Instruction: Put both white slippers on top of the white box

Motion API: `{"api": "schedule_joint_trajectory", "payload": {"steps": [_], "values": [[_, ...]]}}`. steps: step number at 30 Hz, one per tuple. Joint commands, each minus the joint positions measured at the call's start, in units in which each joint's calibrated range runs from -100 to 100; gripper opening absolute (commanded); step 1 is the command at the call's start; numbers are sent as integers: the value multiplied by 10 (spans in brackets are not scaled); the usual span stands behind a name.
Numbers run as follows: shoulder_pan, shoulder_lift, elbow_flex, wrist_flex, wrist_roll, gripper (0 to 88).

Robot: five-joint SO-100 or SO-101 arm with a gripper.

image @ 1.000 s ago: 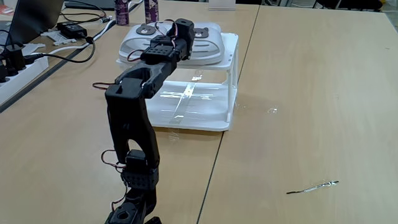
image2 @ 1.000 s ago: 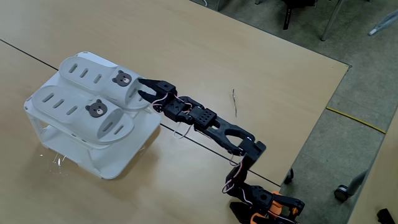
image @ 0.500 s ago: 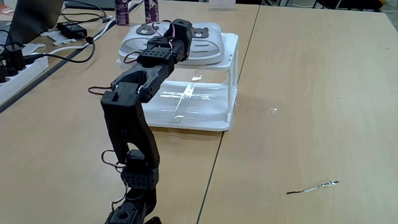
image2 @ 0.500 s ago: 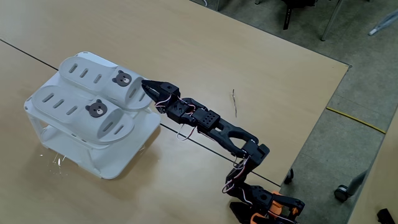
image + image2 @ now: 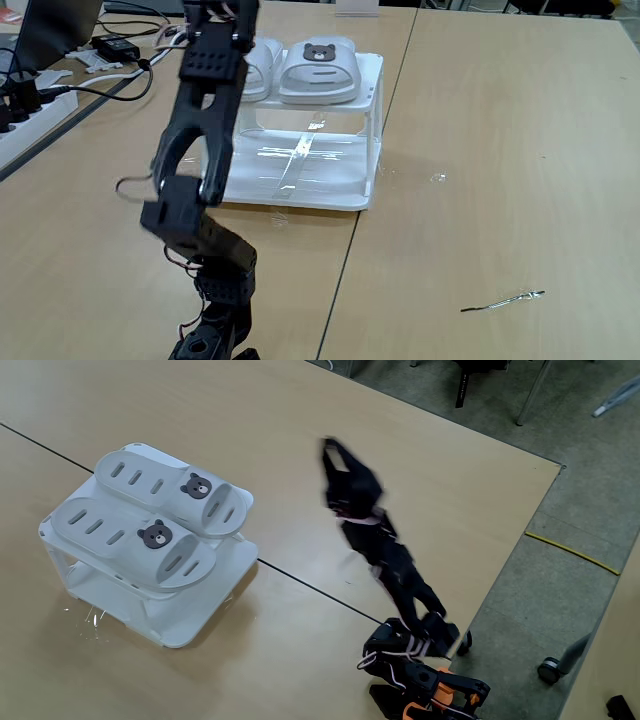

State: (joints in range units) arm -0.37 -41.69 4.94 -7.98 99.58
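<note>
Both slippers [image 5: 150, 525] side by side atop box [image 5: 205, 615], heels toward arm, long axes pointing at it; pincer [image 5: 330, 448] raised well clear, blurred, open or clenched not discernible; task seemingly complete

We see a pale wooden table [image 5: 480, 120]; the white box [image 5: 330, 195] stands on it. A thin dark twig-like bit [image 5: 503, 300] lies apart; cables [image 5: 100, 85] sprawl at its left edge.

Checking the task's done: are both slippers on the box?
Yes. Both slippers lie side by side on the box top, gripper raised clear.
</note>
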Motion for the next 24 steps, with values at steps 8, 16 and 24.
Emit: {"api": "schedule_joint_trajectory", "payload": {"steps": [8, 16, 24], "values": [[6, -387, 209, -19, 4, 7], [9, -567, 638, -208, 4, 7], [51, -574, 943, -531, 4, 7]]}}
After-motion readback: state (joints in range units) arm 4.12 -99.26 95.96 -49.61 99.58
